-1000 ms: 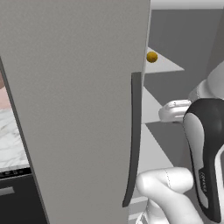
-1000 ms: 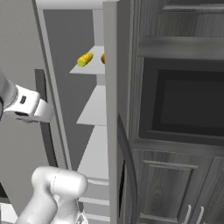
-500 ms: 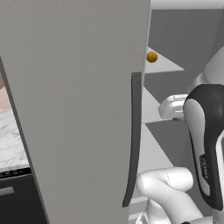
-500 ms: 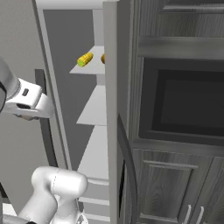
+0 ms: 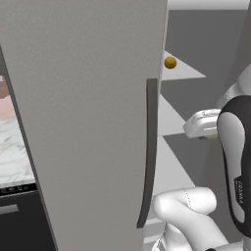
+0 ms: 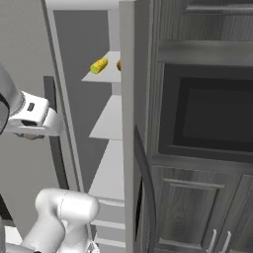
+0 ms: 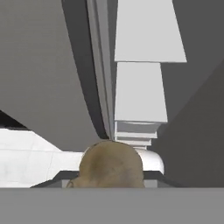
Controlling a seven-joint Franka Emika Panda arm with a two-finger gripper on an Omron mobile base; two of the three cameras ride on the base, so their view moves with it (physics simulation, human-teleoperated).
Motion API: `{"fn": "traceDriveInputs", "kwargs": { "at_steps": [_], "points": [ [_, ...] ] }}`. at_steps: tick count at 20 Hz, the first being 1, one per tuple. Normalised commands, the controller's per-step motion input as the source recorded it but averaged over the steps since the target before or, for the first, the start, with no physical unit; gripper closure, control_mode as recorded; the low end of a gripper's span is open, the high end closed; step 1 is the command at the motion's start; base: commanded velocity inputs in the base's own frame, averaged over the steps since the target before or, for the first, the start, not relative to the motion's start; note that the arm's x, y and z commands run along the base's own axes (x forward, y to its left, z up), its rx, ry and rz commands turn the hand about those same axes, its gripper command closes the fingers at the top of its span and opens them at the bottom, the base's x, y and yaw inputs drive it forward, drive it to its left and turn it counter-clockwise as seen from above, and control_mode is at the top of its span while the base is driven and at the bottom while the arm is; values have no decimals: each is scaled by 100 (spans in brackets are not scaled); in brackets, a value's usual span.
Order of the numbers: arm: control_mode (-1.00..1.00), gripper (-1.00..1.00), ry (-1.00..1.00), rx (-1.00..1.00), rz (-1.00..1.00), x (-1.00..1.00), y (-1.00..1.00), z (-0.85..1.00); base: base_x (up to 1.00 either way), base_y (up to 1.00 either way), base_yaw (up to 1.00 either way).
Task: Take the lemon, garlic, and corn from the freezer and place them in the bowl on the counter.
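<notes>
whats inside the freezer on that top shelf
On the freezer's top shelf lie the corn and, beside it, the lemon. In the right base view the door frame covers most of the lemon. The shelves below look bare where visible.

corn (image 6: pixel 99 65) on top freezer (image 6: pixel 106 128) shelf

Inside the open freezer (image 6: pixel 74 59), pale grey shelves are stacked one above another, and the top shelf (image 6: pixel 109 74) carries the corn (image 6: pixel 99 65) lying on its side near the front left edge, with the lemon (image 5: pixel 170 62) just beside it, partly hidden by the freezer's open door in the right base view. The lower shelves (image 6: pixel 112 123) show bare grey tops. To the left of the freezer door, a strip of white marble surface (image 5: pixel 14 157) with grey veins shows.
</notes>
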Motion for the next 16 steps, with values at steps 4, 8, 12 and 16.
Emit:
{"fn": "traceDriveInputs", "kwargs": {
  "at_steps": [4, 8, 12, 16],
  "points": [
    [100, 100, 0, 0, 0, 0, 0, 0, -63, 43, 5],
    [100, 100, 0, 0, 0, 0, 0, 0, -22, 100, 3],
    [100, 100, 0, 0, 0, 0, 0, 0, 0, 100, 0],
    [100, 100, 0, 0, 0, 0, 0, 0, 7, 100, 0]
  ]
}}
